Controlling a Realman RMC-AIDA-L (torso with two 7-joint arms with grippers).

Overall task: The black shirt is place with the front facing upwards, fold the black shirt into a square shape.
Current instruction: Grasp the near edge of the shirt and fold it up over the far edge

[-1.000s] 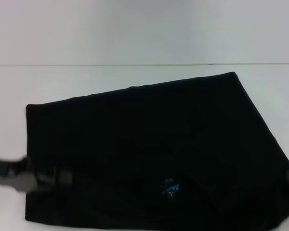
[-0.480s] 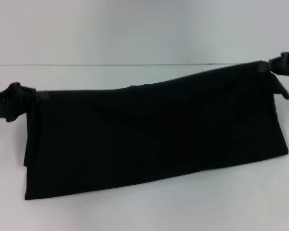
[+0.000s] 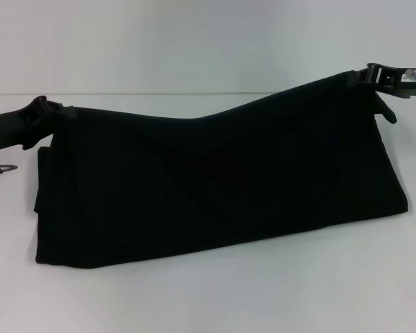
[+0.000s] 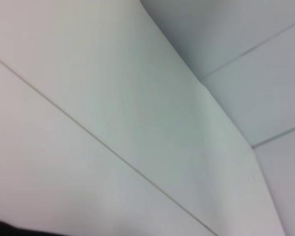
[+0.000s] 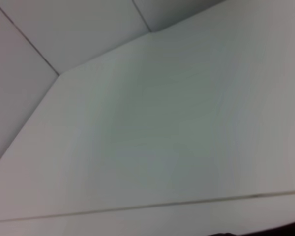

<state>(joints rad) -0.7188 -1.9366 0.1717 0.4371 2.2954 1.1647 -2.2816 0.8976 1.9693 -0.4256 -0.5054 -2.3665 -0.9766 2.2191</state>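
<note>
The black shirt (image 3: 215,187) hangs as a wide black sheet in the head view, held up by its two upper corners, with its lower edge resting on the white table (image 3: 263,291). No lettering or neck label shows. My left gripper (image 3: 48,114) is shut on the shirt's upper left corner. My right gripper (image 3: 367,78) is shut on the upper right corner, which sits higher than the left one. Both wrist views show only pale wall and ceiling panels, with a sliver of black at their edges.
A white wall (image 3: 194,41) rises behind the table's far edge. Bare white table surface lies in front of the shirt and to its left and right.
Both grippers have carried the shirt's near edge away from me above the table. The blue neck label seen a second ago is now hidden. Only the right corner rose.
</note>
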